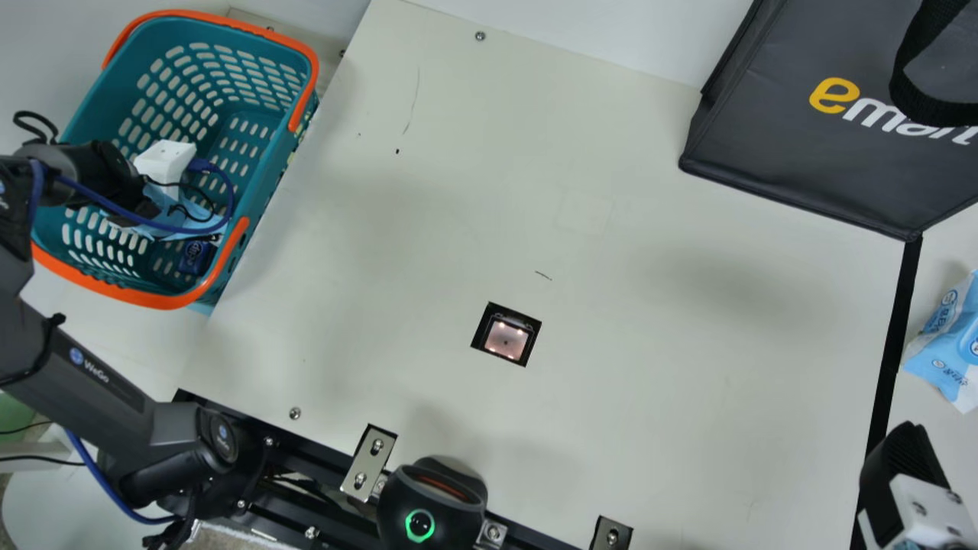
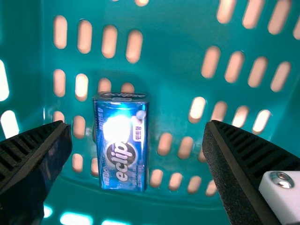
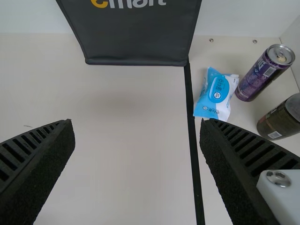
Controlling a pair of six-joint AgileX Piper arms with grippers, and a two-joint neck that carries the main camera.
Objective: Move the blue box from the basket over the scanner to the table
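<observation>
My left gripper is down inside the teal basket in the main view. The blue box lies in the basket's near end, beside the gripper. In the left wrist view, the blue box lies flat on the basket floor between the open fingers of the left gripper, nearer one finger and touching neither. The scanner is set into the table, its window lit. At the main view's lower right is my right gripper; in its wrist view, the right gripper is open and empty.
A black bag stands at the table's far right. Beyond the black strip lie a light-blue pack, a purple can and a dark jar. A black device with a green ring sits at the near edge.
</observation>
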